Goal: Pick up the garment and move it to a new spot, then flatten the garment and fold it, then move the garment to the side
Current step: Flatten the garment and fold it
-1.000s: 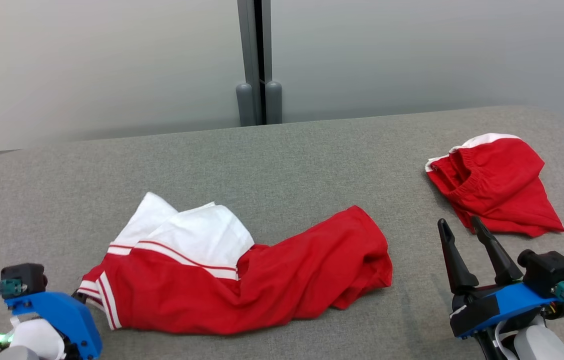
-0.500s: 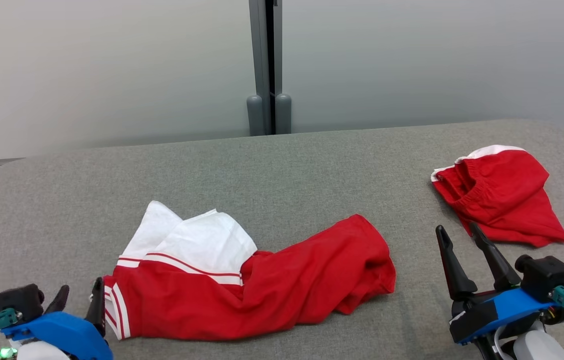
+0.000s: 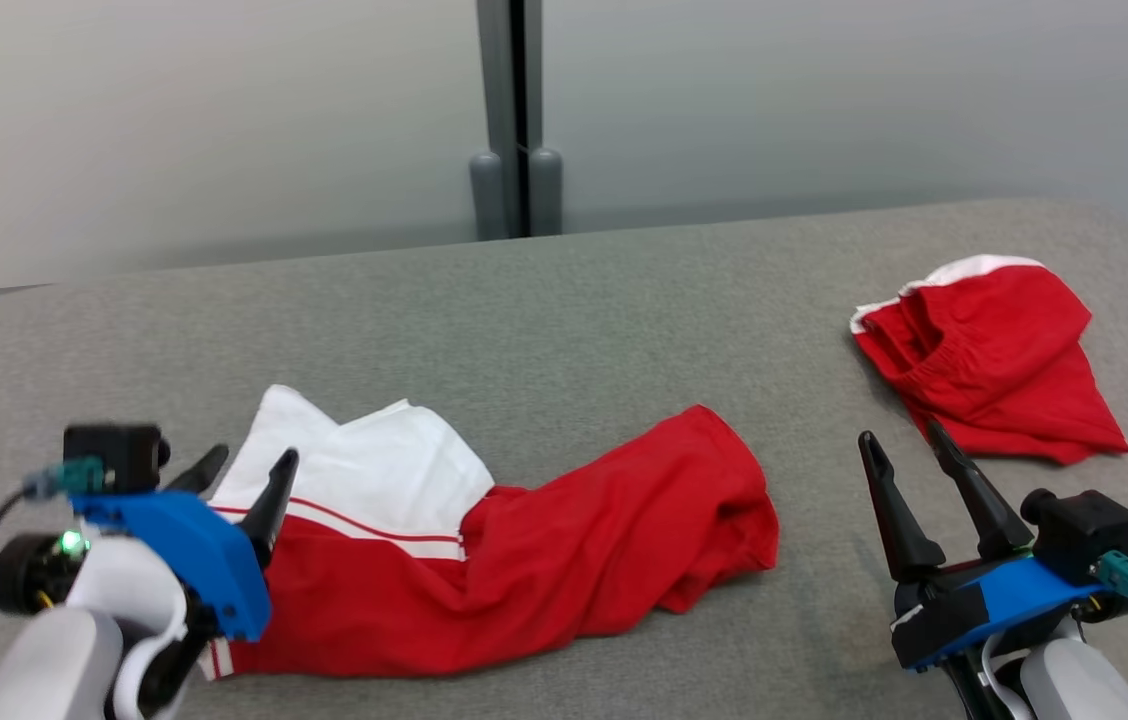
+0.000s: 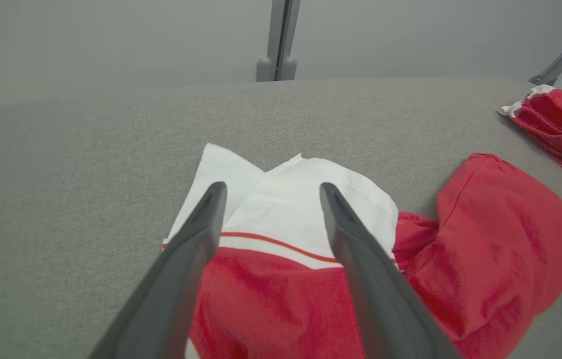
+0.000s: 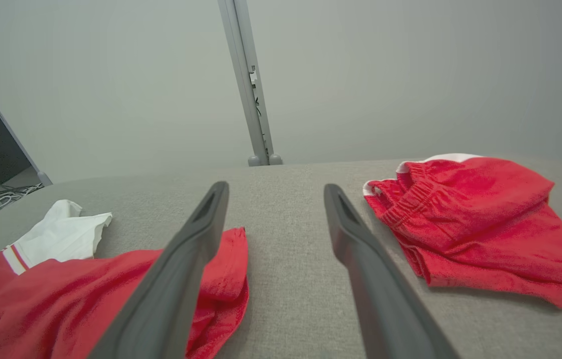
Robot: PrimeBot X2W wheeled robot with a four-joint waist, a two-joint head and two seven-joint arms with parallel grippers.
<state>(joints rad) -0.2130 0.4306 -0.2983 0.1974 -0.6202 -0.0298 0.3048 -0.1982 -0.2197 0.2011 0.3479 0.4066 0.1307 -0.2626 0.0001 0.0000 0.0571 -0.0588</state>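
The garment (image 3: 564, 560) is red with a white, red-striped end. It lies crumpled lengthwise on the grey table (image 3: 564, 330), white end to the left. My left gripper (image 3: 252, 462) is open above that white and striped end, with nothing between its fingers. In the left wrist view the left gripper (image 4: 272, 188) frames the white part of the garment (image 4: 301, 204) from above. My right gripper (image 3: 899, 440) is open near the table's front right, apart from the cloth. The right wrist view shows the right gripper (image 5: 275, 188) over bare table, with the garment (image 5: 62, 294) to its left.
A second red piece of clothing (image 3: 994, 350) with an elastic waistband lies bunched at the table's right, also seen as red clothing (image 5: 465, 214) just right of my right fingers. A grey post (image 3: 509, 120) stands behind the table's far edge. Bare grey table runs along the back.
My left gripper went from shut to open at the garment's left edge, then rose and moved in over the striped end. The head camera shifted slightly. The right arm stayed put.
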